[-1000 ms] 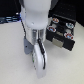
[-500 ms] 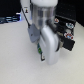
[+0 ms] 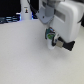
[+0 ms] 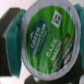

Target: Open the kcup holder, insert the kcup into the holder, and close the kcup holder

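Note:
The kcup (image 4: 44,39) fills the wrist view: a round pod with a bright green printed lid and whitish sides. My gripper (image 4: 42,42) is shut on it, with a dark finger (image 4: 7,36) against one side of it. In the exterior view the gripper (image 3: 51,38) hangs under the white arm and carries the kcup (image 3: 49,34) above the table. A blurred black boxy shape just to the exterior view's right of it appears to be the kcup holder (image 3: 65,45), partly covered by the arm. Whether its drawer stands open cannot be told.
A pale tabletop (image 3: 25,60) spreads across the exterior view's left and front. Dark clutter (image 3: 9,20) and a tall white bottle-like post (image 3: 25,9) stand at the back left. The white arm (image 3: 62,15) blocks the back right.
The gripper has risen from the tabletop with the green kcup in it and moved toward the exterior view's right, closer to the black shape.

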Robot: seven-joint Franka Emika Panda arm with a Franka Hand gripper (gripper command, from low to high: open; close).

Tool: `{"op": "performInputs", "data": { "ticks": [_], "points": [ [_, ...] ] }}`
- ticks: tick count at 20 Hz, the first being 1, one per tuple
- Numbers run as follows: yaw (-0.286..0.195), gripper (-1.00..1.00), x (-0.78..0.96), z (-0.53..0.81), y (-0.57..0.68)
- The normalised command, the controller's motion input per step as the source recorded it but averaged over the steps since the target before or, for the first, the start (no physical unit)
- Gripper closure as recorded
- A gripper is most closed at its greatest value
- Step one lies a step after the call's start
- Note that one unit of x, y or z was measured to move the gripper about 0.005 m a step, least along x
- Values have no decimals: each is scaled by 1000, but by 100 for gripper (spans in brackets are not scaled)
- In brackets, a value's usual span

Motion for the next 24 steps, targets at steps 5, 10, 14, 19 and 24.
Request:
{"op": "performInputs", "data": {
  "ticks": [5,10,14,19,24],
  "points": [
    [120,100,-326,377,444],
    [139,100,-351,362,431],
    [133,100,-413,268,423],
    [99,100,-456,22,439],
    [112,100,-565,-159,333]
  ]
}}
